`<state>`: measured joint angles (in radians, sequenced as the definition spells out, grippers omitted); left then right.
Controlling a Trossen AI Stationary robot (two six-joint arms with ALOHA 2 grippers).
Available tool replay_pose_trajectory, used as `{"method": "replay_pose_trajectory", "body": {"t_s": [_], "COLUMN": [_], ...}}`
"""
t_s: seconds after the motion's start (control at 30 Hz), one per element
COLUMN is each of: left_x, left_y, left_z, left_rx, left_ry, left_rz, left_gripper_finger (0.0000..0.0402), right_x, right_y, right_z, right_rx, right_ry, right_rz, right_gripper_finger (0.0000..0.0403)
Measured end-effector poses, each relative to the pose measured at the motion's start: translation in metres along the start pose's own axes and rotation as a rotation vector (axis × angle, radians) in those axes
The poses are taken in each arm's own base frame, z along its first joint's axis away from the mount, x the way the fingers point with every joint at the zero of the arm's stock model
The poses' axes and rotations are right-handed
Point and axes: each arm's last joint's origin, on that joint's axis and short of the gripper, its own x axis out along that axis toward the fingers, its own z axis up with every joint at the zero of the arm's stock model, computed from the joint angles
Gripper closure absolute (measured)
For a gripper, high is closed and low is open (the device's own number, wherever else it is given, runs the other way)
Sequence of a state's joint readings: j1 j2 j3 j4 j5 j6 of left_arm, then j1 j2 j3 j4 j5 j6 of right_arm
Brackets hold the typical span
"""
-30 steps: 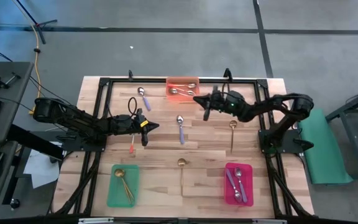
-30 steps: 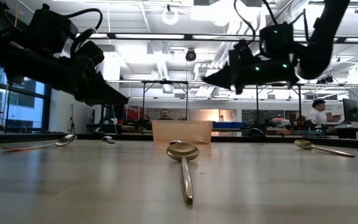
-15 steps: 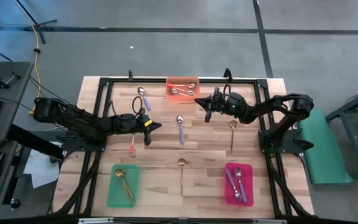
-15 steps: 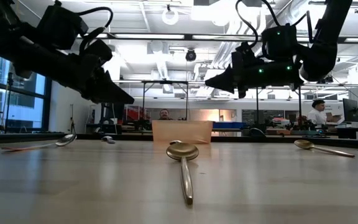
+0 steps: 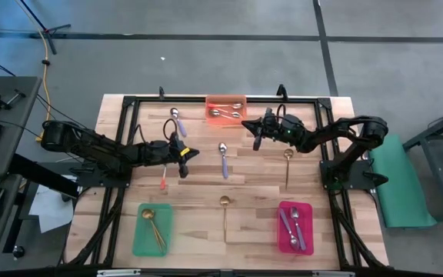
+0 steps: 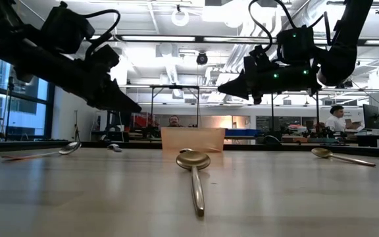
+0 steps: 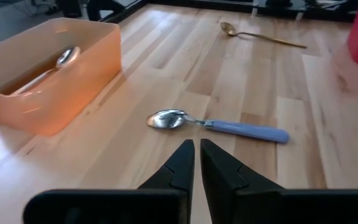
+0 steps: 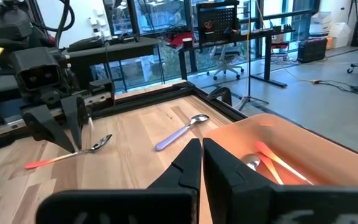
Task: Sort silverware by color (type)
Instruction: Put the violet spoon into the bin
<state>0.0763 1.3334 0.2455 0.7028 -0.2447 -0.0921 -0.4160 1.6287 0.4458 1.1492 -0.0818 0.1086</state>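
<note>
Loose silverware lies flat on the wood: a purple-handled spoon (image 5: 223, 159) mid-table, another (image 5: 177, 121) at the far left, an orange-handled one (image 5: 163, 178), and gold ones (image 5: 288, 164), (image 5: 224, 215). My left gripper (image 5: 183, 158) hovers shut above the table, pointing at the middle purple-handled spoon (image 7: 219, 124), which lies just beyond its tips (image 7: 197, 149). My right gripper (image 5: 250, 127) hangs shut and level in the air beside the orange tray (image 5: 226, 109), holding nothing (image 8: 201, 146).
The orange tray (image 8: 272, 155) at the far middle holds orange-handled spoons. A green tray (image 5: 152, 228) at the near left holds gold spoons. A pink tray (image 5: 294, 227) at the near right holds purple-handled ones. A black frame (image 5: 129, 104) edges the table.
My left gripper has tipped up a little nearer to level and crept slightly toward the middle purple-handled spoon. The spoons lie where they were.
</note>
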Motion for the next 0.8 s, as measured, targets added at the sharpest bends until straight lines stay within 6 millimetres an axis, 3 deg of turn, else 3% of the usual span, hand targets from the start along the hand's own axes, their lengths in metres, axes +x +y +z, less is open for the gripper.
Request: {"method": "replay_pose_trajectory", "body": {"t_s": [0.3,0.6,0.8], "left_x": [0.002,0.003,0.006], "left_y": [0.01,0.021,0.034], "left_z": [-0.003,-0.005,-0.005], "left_rx": [-0.009,-0.004,-0.015], "left_ry": [0.036,0.067,0.125], "left_rz": [0.048,0.082,0.094], "left_gripper_finger": [0.0352,0.0346,0.0346], "right_x": [0.004,0.04,0.055], "right_y": [0.004,0.025,0.042], "right_z": [0.0,0.011,0.028], "right_rx": [0.006,-0.101,-0.122], "right_ry": [0.026,0.322,0.432], "right_rz": [-0.006,-0.064,-0.069], "right_gripper_finger": [0.0403,0.0397,0.0361]}}
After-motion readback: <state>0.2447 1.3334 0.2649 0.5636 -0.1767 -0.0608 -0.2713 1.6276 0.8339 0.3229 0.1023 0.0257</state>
